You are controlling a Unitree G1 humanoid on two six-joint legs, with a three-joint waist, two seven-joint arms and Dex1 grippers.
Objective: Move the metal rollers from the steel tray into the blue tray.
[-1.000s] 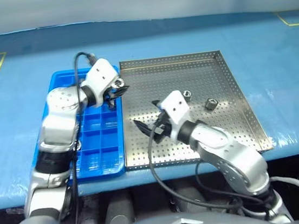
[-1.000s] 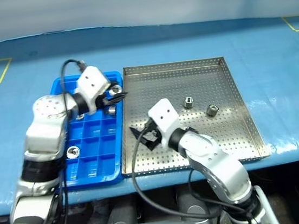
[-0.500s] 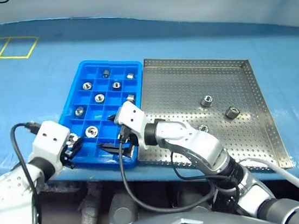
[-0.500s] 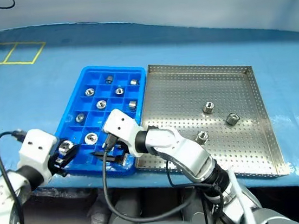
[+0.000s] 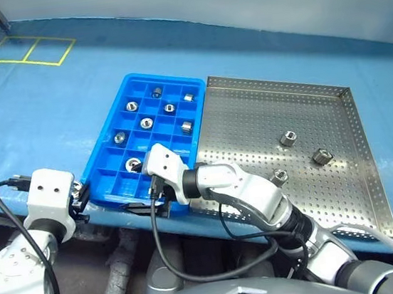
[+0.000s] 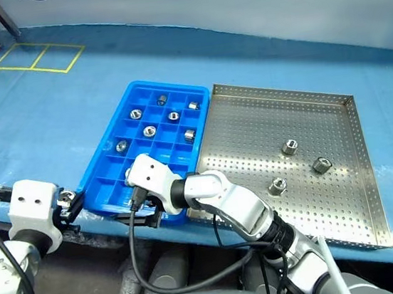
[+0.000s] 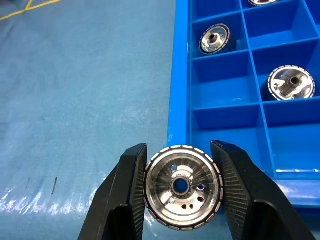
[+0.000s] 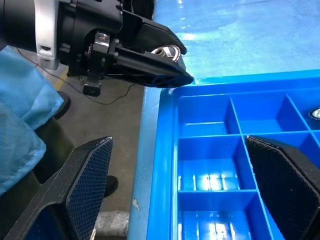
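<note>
The left gripper (image 7: 181,192) is squeezing one shiny metal roller (image 7: 182,186) between its two black fingers, just outside the near corner of the blue tray (image 5: 106,136). The right gripper (image 8: 180,192) is hanging wide open over the near end of the blue tray, holding nothing. Some rollers are sitting in the blue tray's little boxes. Three more rollers (image 5: 288,138) are lying on the steel tray (image 5: 346,193), beside the blue tray on the blue surface (image 5: 49,115).
</note>
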